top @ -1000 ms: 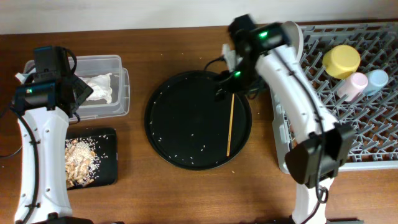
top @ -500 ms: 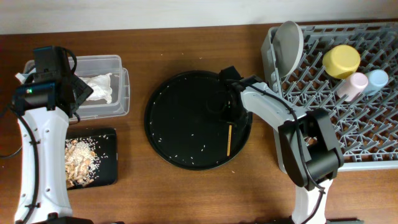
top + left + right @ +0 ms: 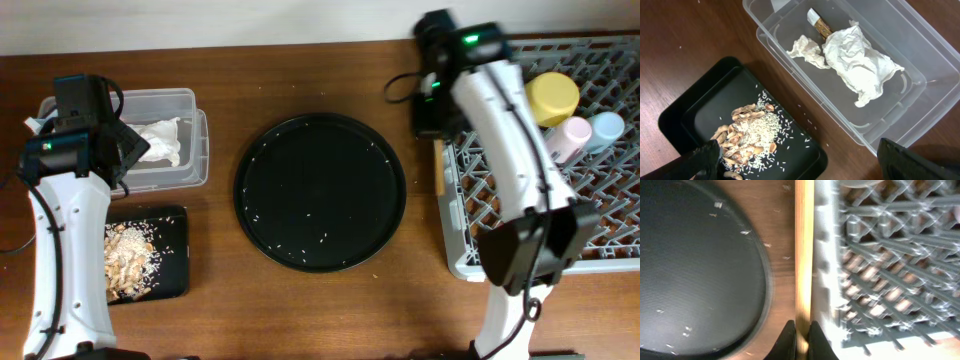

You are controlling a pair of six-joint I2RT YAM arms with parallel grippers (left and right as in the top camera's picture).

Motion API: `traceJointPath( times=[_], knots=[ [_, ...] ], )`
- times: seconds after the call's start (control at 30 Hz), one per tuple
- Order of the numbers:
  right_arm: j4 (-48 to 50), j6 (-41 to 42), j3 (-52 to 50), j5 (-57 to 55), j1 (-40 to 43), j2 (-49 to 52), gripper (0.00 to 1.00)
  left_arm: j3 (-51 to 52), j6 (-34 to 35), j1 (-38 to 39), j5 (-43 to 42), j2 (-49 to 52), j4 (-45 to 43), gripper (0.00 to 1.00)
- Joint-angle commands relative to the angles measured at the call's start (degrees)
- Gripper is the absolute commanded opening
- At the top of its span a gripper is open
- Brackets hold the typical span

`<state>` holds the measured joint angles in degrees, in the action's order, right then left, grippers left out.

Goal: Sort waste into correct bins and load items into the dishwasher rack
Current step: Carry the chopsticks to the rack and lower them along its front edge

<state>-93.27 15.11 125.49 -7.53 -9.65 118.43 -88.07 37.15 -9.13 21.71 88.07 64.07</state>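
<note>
The right gripper (image 3: 801, 334) has its two dark fingers pinched tight on the wooden chopsticks (image 3: 803, 255), which blur into one pale strip, so I cannot tell whether it grips one stick or two. The strip runs straight away from the fingertips, along the strip of bare table (image 3: 782, 225) between the round black tray (image 3: 690, 265) on one side and the outer wall of the grey rack (image 3: 880, 255) on the other, seemingly close against the rack's edge. From overhead, this arm reaches over the rack's far-left corner, and a short tan end of the chopsticks shows just outside the rack wall. Farther into the rack stand a yellow bowl (image 3: 550, 98), a pink cup (image 3: 572, 132) and a light-blue bowl (image 3: 606, 127), close together. The round tray carries only scattered white crumbs. At the far side of the table the left gripper (image 3: 802, 159) hangs with its fingers wide apart, gripping nothing, above the clear tub (image 3: 890, 30) and the small black tray (image 3: 675, 120). Crumpled napkins (image 3: 855, 60) and a tan scrap (image 3: 821, 26) lie in the tub; food scraps (image 3: 747, 137) sit heaped in the small tray just beside it.
</note>
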Motion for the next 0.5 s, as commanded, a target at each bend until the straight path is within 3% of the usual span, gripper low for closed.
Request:
traceJointPath(
  times=[0.0,0.23,0.37,0.47],
  knots=[
    [-0.79,-10.36,-1.25,-1.25,5.49,0.00,0.04,-0.15,-0.31,-0.04,0.59,-0.28,0.07,0.99],
    [6.60,-14.91,-10.80,4.31,9.73,0.00,0.04,-0.15,-0.31,-0.04,0.59,-0.28,0.07,0.99],
    [6.99,-14.67,-11.06,4.33,9.70,0.00,0.29,-0.15,-0.31,-0.04,0.59,-0.28,0.07,0.99],
    [6.12,-14.25,-11.06,6.01,9.70,0.00,0.33,-0.15,-0.31,-0.04,0.59,-0.28,0.07,0.99]
  ],
)
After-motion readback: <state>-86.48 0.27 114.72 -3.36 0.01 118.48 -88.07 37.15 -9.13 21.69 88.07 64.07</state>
